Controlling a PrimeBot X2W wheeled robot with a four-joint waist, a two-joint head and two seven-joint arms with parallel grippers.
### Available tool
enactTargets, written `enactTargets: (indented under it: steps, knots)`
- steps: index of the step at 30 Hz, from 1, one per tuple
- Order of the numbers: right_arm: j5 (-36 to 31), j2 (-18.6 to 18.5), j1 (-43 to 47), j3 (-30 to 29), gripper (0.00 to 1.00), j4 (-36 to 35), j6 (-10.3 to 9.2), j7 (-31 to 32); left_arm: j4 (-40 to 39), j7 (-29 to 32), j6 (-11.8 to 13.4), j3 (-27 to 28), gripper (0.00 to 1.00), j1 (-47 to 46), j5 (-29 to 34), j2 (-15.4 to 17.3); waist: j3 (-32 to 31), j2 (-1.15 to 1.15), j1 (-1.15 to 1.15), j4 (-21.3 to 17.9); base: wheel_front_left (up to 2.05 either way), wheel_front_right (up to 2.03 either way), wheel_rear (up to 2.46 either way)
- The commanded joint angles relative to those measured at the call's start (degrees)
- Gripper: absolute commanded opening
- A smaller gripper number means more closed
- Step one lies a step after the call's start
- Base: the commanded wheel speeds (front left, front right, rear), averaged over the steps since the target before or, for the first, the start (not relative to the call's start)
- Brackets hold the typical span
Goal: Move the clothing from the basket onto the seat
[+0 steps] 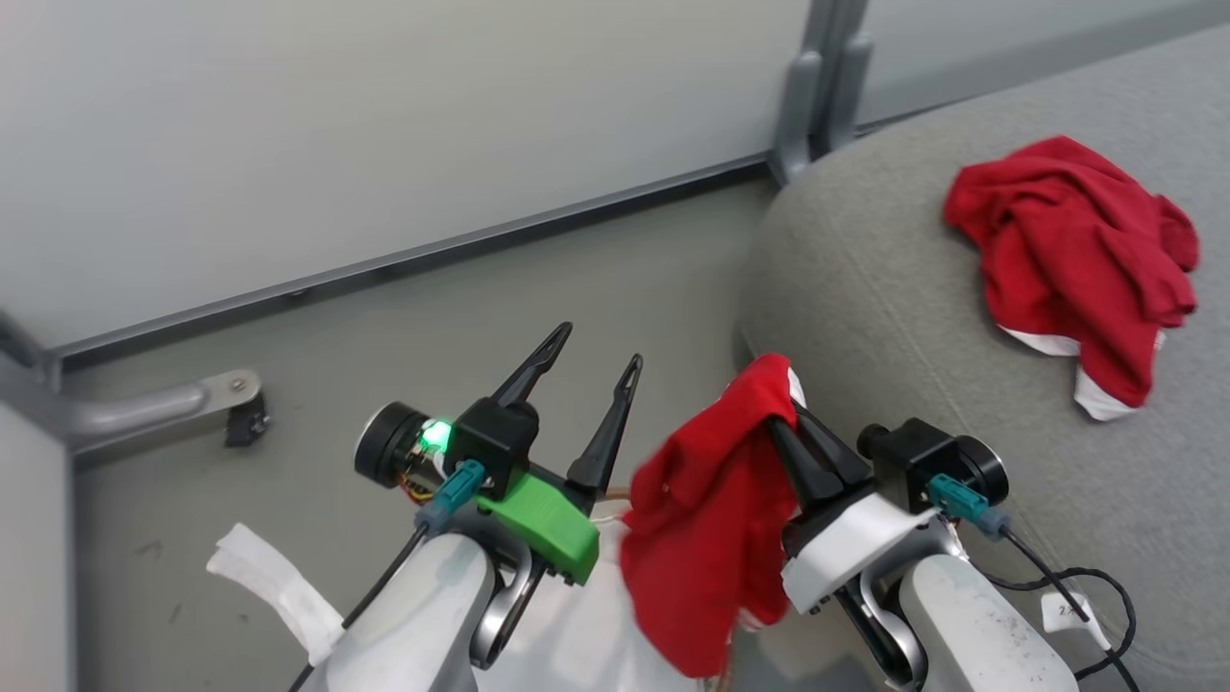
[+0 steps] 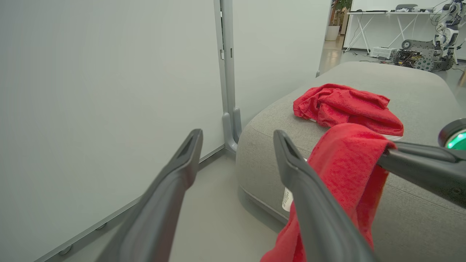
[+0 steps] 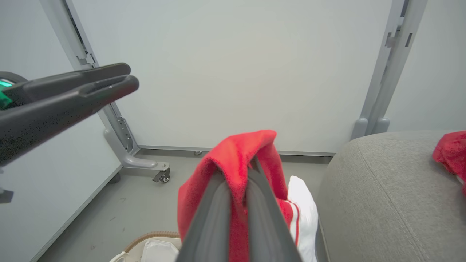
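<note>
Right hand (image 1: 786,421) pinching clothing (image 1: 701,519), left hand (image 1: 598,348) splayed

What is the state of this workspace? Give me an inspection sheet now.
Surface: grey seat, one garment on it.
Job's things: crumpled garment lies on the seat; held garment hangs beside the seat, not yet on it; basket rim below.
Clutter: white sheet in the basket.
Grippers: left gripper open, empty; right gripper shut on the held garment.
Cables: black cable loops from the right wrist, over the seat.
Surroundings: pale partition panels, grey floor, wheeled foot.
</note>
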Motion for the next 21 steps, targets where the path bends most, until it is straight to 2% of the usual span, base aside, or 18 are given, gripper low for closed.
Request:
enactTargets:
  steps: [1, 6, 8, 11, 21]
  knots:
    - [0.21, -0.13, 0.97, -0.49, 0.00, -1.30, -0.06, -0.13, 0.11, 0.00, -0.31, 0.75, 1.00, 1.12, 0.85, 0.62, 1.28, 0.00, 0.00, -5.88, 0.00, 0.00, 0.00]
    - [0.87, -0.13, 2.15, -1.21, 0.00, -4.25, -0.06, -0.13, -0.59, 0.00, -0.79, 3.05, 1.00, 3.57, 1.87, 1.30, 2.02, 0.00, 0.00, -11.98, 0.00, 0.00, 0.00]
    - [1.07, -0.12, 3.03, -2.29, 0.00, -5.89, -0.06, -0.13, -1.49, 0.00, -1.14, 5.01, 1.00, 5.33, 2.89, 1.37, 2.74, 0.00, 0.00, -16.51, 0.00, 0.00, 0.00]
    - [0.71, -0.12, 2.98, -3.27, 0.00, -7.02, -0.06, -0.13, -1.94, 0.00, -1.55, 6.18, 1.00, 6.28, 3.77, 1.46, 3.33, 0.00, 0.00, -19.47, 0.00, 0.00, 0.00]
    - [-4.24, -0.05, -3.26, -11.82, 0.00, -12.77, -0.06, -0.12, -1.97, -0.01, -3.05, 6.50, 1.00, 5.37, 5.87, 1.41, 7.26, 0.00, 0.00, -21.74, 0.00, 0.00, 0.00]
